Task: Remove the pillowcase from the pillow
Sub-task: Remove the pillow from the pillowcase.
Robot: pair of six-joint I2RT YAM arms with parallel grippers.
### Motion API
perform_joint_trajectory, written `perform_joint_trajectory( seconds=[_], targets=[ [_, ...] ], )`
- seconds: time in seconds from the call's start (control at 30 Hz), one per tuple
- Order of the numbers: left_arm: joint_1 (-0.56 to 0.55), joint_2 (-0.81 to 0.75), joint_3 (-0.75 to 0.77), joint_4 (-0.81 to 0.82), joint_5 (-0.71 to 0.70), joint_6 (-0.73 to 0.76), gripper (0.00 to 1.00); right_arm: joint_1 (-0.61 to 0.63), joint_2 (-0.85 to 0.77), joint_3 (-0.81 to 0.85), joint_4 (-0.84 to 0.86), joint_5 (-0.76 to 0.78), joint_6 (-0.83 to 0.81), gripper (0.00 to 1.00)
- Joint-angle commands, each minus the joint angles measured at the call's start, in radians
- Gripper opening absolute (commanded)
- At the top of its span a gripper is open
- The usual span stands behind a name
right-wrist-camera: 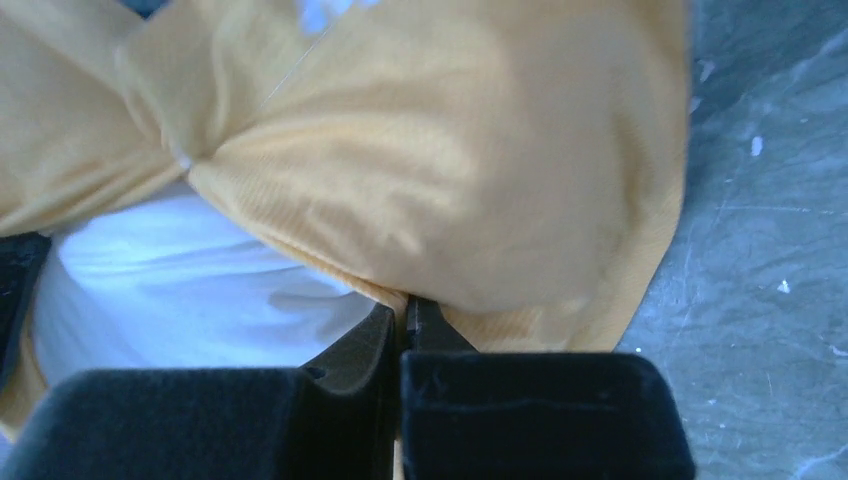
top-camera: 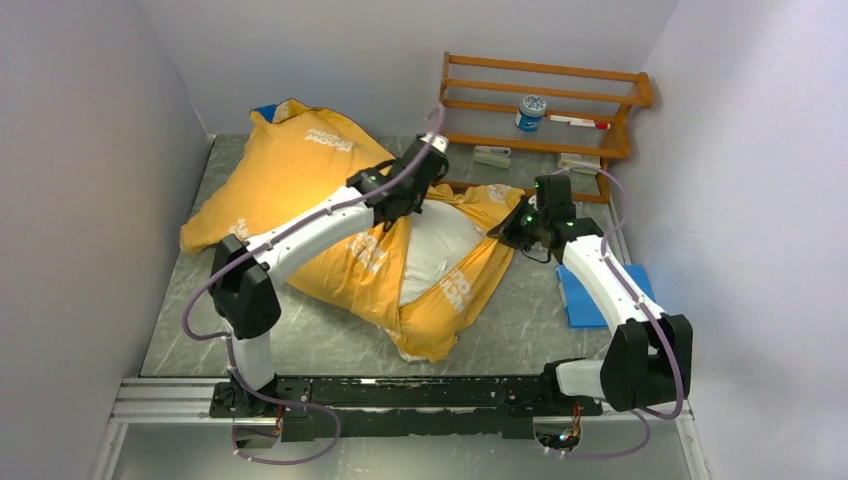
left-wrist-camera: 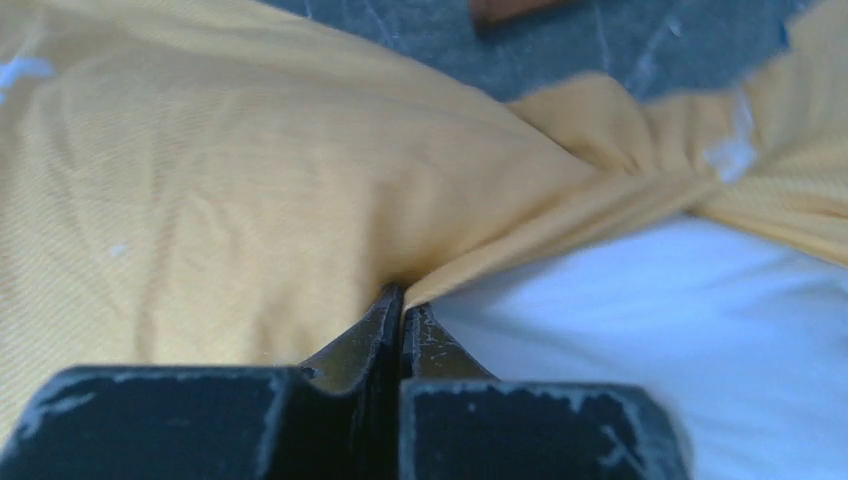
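Two arms, one pillowcase: both sets of jaws are closed on the yellow-orange fabric at the cover's open mouth, w/ the white pillow bulging out between them.

The left jaws are clamped shut on a fold of the hem. In the left wrist view the yellow cloth lies ahead and to the left of the tips, and the bare pillow starts just to their right. The right jaws, likewise shut, pinch the opposite lip of the mouth. From that wrist the pillow shows to the left of the tips, and cloth drapes ahead and to the right, down to the grey tabletop.

So the exposed pillow sits between the two grips, touching the cloth at both. The long axis of the bundle runs diagonally, from the mouth beside both jaws away to a closed end well beyond the left jaws, on their far-left side. Most of the pillow is inside the cover along that line.

Judgement: the peel has barely begun. The left arm is nearer the covered bulk and the right arm nearer the free lip. The coming move probably turns on spreading the mouth and drawing the cloth back along that diagonal, not across it.

A flat blue pad lies near the right arm, apart from the cover.
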Motion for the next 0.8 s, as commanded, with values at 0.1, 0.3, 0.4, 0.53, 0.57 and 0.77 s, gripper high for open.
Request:
perform_joint_trajectory(
  seconds=[0.1, 0.3, 0.4, 0.53, 0.57, 0.77],
  targets=[
    [0.194, -0.226, -0.265, 0.000, -0.023, 0.026, 0.05, -0.276, -0.010, -0.115, -0.077, -0.025, -0.102, 0.00],
    [0.193, -0.261, -0.270, 0.024, 0.366, 0.053, 0.12, -0.251, 0.053, -0.133, -0.022, -0.300, -0.186, 0.00],
    [0.135, -0.282, -0.204, 0.032, 0.424, 0.036, 0.51, -0.248, 0.029, -0.146, -0.003, -0.305, -0.170, 0.00],
    [-0.040, -0.297, -0.132, 0.059, 0.326, 0.079, 0.75, -0.246, 0.022, -0.144, 0.001, -0.309, -0.166, 0.00],
    [-0.079, -0.289, -0.112, 0.057, 0.305, 0.093, 0.75, -0.247, 0.026, -0.143, 0.000, -0.314, -0.166, 0.00],
    [-0.224, -0.212, -0.066, 0.058, 0.243, 0.213, 0.78, -0.248, 0.018, -0.141, -0.010, -0.314, -0.174, 0.00]
  ],
)
